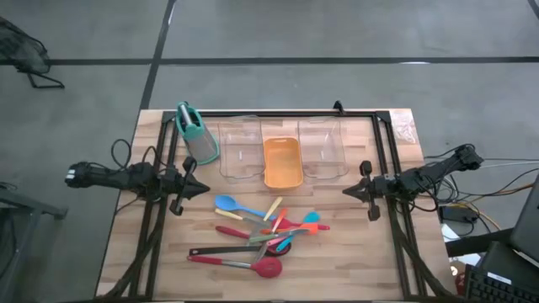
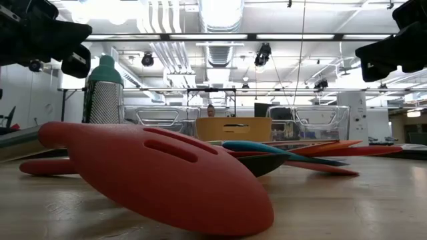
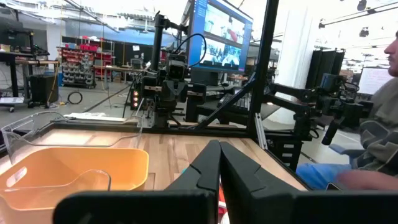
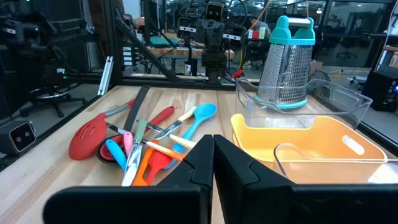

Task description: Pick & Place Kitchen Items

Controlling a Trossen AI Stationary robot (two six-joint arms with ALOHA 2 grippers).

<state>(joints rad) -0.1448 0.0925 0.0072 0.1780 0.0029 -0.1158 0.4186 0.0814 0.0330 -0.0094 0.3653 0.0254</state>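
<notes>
High view: utensils (image 1: 261,240) are heaped at the table's front centre, untouched; left gripper (image 1: 195,188) and right gripper (image 1: 357,192) are held well apart at either side. Wrist views: both jaws are seen closed, empty. Judged: picking not begun; next, one gripper must be opened over the pile near the orange tray (image 1: 282,162).
</notes>
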